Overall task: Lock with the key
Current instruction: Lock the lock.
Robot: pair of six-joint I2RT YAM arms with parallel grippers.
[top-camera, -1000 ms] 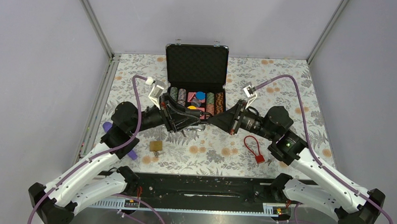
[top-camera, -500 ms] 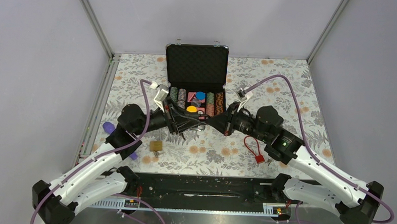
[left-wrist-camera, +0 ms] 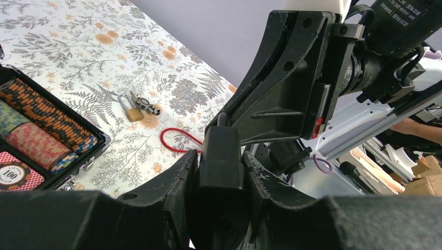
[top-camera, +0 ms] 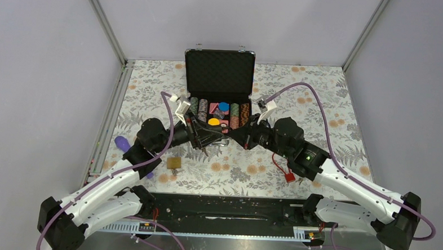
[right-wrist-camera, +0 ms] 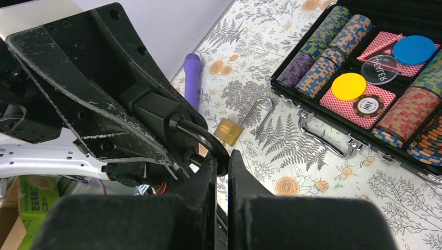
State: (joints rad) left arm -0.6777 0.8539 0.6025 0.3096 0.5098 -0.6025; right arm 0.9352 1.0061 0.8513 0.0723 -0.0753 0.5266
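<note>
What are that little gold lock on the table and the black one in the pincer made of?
Gold lock: looks like brass, a yellow body with metallic sheen, plus a bright silvery shackle, likely steel. Black lock, in the left pincer: smooth matte black, perhaps a plastic cover over metal; its dark shackle looks glossy, maybe coated.

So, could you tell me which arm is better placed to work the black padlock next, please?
The right. The left gripper is clamped on the body of the black padlock, steadying it, while the right gripper sits shut at its curved shackle. Whether it holds a key, I cannot tell.
</note>
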